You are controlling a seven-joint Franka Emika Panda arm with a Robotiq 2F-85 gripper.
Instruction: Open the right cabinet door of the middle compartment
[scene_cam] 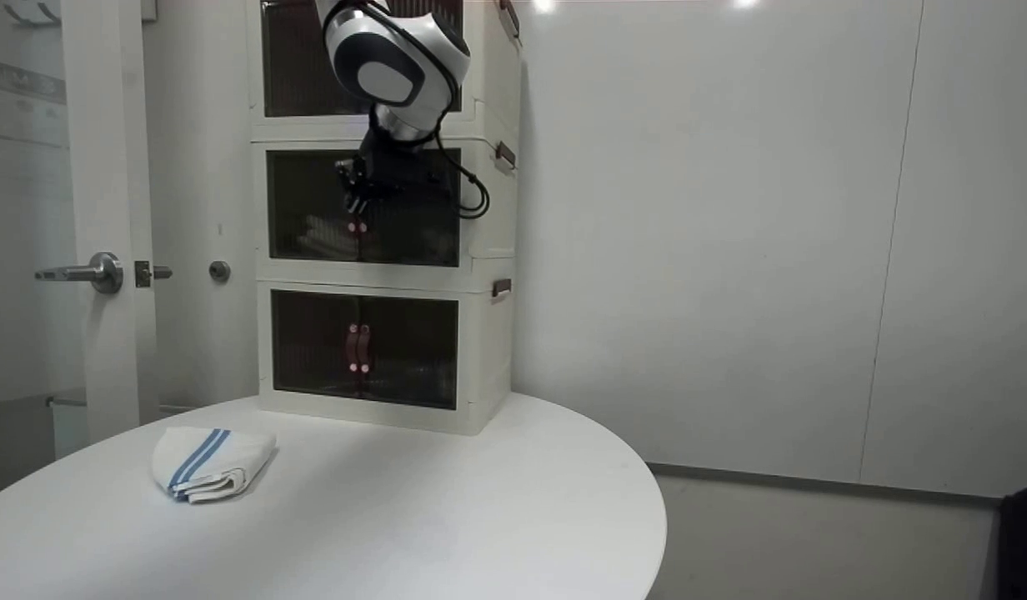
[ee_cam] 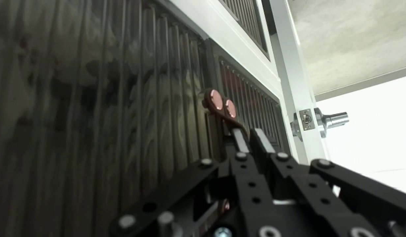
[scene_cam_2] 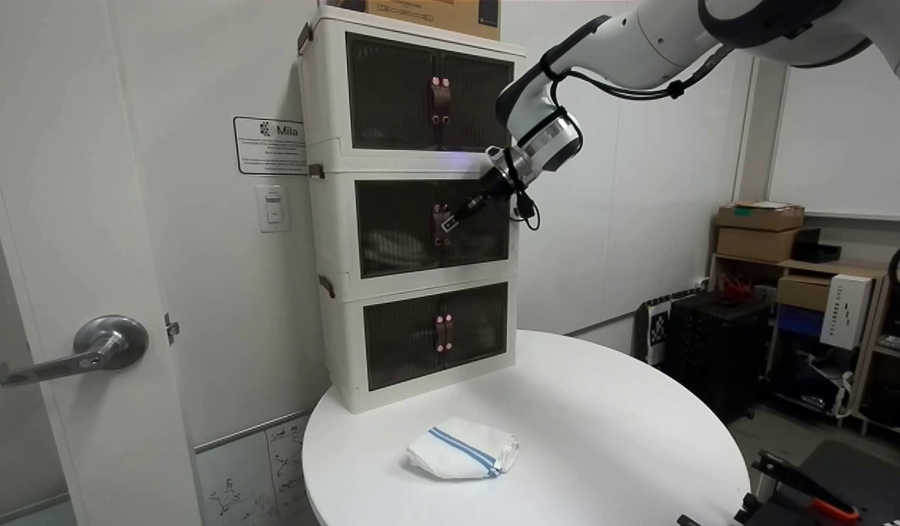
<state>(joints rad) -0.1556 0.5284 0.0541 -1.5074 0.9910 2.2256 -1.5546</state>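
Wrist view: end effector [ee_cam: 251, 140] just beside the right cabinet door [ee_cam: 117, 108], a dark ribbed panel filling the left of that view. The two fingers [ee_cam: 265, 141] stand nearly together; a brown strap [ee_cam: 235, 123] runs from a pink rivet [ee_cam: 216, 99] on that door to the slim gap between them, and by the look of it they grip it. Farther off: the left panel [ee_cam: 252, 95] and a door lever [ee_cam: 336, 119]. In an exterior view: stack of three white-framed tiers [scene_cam_2: 324, 95] on a round white surface [scene_cam_2: 603, 409]. Centre tier is the middle compartment [scene_cam_2: 421, 279]; its right half is the right cabinet door, apparently flush with the frame. Arm [scene_cam_2: 625, 51] reaches in from the upper right, fingers at the strap. Pale bundle [scene_cam_2: 395, 247], blurred, shows through the left panel. Cardboard box [scene_cam_2: 435, 16] on top of the stack. Folded white cloth [scene_cam_2: 461, 449], blue-striped, on the surface in front. In an exterior view with the room door [scene_cam: 113, 192] at left: arm hangs from the top edge, hiding the right cabinet door's upper part; cloth apart from the stack.
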